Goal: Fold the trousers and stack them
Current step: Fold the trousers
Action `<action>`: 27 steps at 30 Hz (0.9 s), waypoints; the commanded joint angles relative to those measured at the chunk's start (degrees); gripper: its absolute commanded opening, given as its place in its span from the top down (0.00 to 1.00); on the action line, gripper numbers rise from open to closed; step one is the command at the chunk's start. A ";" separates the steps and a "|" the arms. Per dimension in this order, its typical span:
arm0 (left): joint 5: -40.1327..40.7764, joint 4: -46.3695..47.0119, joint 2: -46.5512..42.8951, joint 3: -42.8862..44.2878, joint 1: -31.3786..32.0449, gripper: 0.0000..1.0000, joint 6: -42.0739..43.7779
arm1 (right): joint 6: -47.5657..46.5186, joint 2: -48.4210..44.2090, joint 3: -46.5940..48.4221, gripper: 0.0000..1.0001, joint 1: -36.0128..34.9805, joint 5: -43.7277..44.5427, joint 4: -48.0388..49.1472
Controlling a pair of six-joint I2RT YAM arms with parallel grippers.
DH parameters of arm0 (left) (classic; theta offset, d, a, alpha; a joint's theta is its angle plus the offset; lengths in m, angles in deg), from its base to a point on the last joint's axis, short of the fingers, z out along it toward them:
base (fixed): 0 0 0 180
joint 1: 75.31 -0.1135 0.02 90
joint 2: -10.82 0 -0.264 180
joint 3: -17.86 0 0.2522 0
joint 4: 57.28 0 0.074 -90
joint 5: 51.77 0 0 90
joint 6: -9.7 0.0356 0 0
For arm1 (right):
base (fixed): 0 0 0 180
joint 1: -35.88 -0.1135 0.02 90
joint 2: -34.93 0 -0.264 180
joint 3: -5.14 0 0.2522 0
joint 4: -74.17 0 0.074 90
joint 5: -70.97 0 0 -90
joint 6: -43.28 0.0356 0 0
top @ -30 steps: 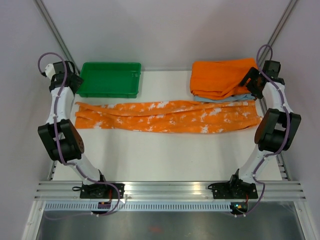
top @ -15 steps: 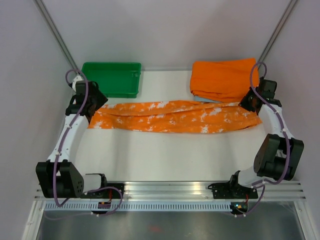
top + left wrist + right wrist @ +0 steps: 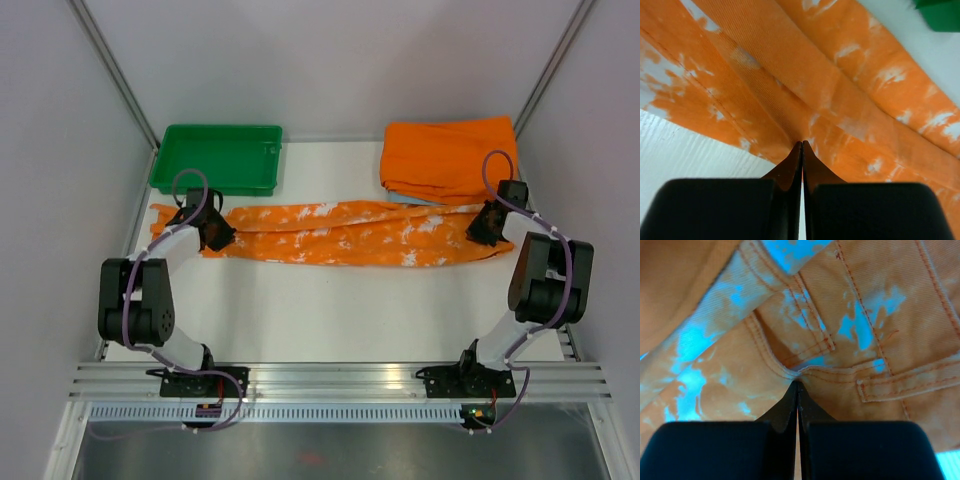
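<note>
The trousers [image 3: 340,232], orange with white splashes, lie stretched left to right across the middle of the table. My left gripper [image 3: 213,233] is down on their left leg end, shut with a fold of cloth pinched at its tips [image 3: 801,146]. A short piece of leg lies beyond it to the left. At the right end, my right gripper [image 3: 482,228] is shut on the stitched waistband, which puckers at its tips [image 3: 797,384]. Seams and a belt loop [image 3: 900,385] show beside it.
A green tray [image 3: 218,158] sits at the back left. A plain orange folded cloth [image 3: 448,155] lies at the back right on a light blue cloth [image 3: 402,198], just behind the waistband. Cage posts rise at both rear corners.
Both arms came down from the rear corners onto the two ends of the trousers, and both sets of jaws closed on the cloth. The left end still lies where it was.
</note>
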 commanded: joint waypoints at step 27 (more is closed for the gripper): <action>12.81 -21.09 5.18 0.85 0.41 0.98 -11.67 | 3.98 -10.01 -13.00 1.00 -1.38 13.70 -10.44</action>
